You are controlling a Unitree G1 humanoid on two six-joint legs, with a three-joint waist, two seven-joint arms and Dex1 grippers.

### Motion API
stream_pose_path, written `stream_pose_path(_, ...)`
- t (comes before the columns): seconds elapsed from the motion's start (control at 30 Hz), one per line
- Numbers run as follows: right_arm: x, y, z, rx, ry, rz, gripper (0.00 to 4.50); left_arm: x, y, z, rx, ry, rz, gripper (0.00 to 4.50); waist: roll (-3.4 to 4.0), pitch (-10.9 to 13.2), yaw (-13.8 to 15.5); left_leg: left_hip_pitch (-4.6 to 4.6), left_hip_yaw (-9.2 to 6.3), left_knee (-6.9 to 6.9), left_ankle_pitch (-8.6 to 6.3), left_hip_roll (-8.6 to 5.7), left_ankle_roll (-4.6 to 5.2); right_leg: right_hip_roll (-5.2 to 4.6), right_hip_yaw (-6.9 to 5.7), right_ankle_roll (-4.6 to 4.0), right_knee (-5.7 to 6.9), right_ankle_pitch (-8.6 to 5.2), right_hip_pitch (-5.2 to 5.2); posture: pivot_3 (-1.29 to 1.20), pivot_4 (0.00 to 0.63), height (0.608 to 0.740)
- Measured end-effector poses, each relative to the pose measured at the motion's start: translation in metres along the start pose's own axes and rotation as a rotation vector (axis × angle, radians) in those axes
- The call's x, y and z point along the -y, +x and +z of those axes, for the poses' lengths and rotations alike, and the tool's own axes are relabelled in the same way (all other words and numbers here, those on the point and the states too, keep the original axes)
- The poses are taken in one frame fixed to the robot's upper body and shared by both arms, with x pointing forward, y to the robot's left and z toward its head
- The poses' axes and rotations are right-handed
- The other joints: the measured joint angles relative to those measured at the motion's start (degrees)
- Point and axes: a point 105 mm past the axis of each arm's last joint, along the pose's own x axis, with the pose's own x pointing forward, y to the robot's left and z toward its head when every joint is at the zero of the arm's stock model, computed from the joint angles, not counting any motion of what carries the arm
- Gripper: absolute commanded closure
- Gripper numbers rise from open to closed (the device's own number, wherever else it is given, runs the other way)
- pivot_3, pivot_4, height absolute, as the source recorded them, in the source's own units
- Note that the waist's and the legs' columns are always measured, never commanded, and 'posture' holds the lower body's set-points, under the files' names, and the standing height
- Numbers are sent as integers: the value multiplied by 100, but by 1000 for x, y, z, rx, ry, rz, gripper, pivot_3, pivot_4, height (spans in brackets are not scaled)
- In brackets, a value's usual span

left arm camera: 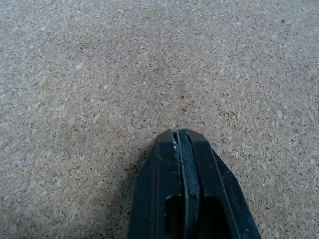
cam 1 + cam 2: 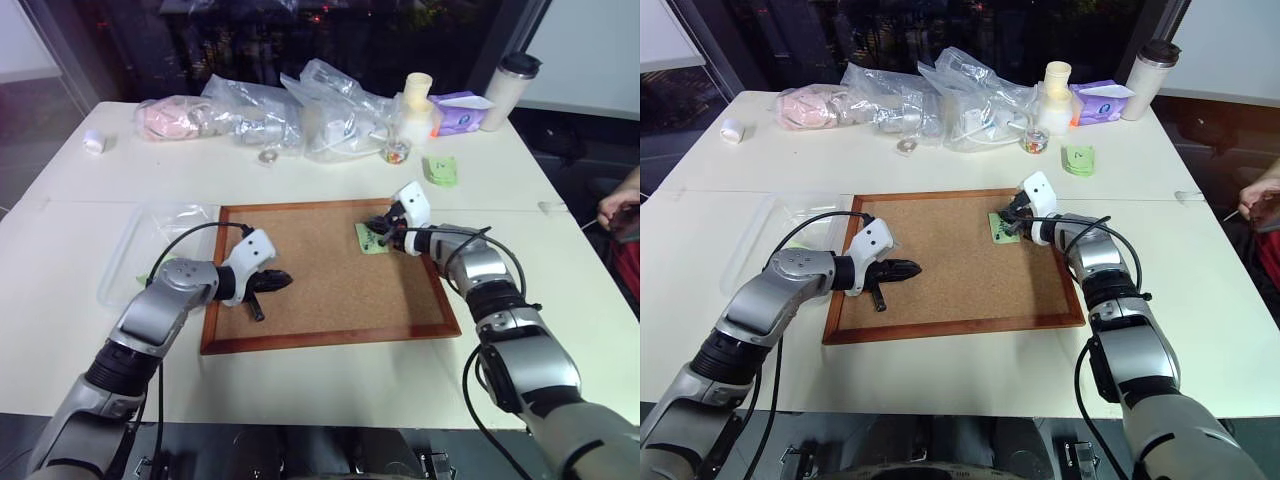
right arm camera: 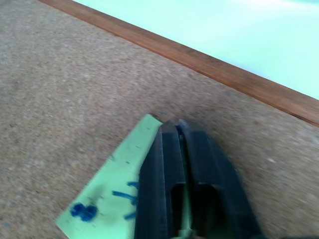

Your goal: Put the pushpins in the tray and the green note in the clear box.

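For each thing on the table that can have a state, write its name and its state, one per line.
Left pincer: shut, empty, over the corkboard.
Right pincer: shut, over the green note.
Green note: flat on the corkboard.
Clear box: open-topped, left of the corkboard.
Travel mug: upright, lid on.

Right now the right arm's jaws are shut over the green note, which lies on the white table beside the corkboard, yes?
Not quite. The green note lies on the corkboard itself, near its far right corner, not on the table. The right wrist view shows cork under it. The right gripper has its jaws shut over the note.
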Motion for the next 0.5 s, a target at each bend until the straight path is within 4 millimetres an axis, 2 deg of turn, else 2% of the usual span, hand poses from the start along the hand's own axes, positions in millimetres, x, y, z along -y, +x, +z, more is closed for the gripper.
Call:
stream_pose_path(0.4, -1, 2, 4, 49, -13, -15, 4456, 1, -3, -5, -44, 28, 7, 4500, 12, 7, -24, 0, 7, -6, 0, 1, -1, 0, 6, 0, 0, 0, -10, 0, 150, 740)
stream_pose_path(0.5, 5, -2, 16, 117, -20, -51, 4456, 3, -3, -6, -51, 36, 5, 4500, 19, 4, -22, 0, 9, -6, 12, 1, -21, 0, 7, 0, 1, 0, -11, 0, 150, 740)
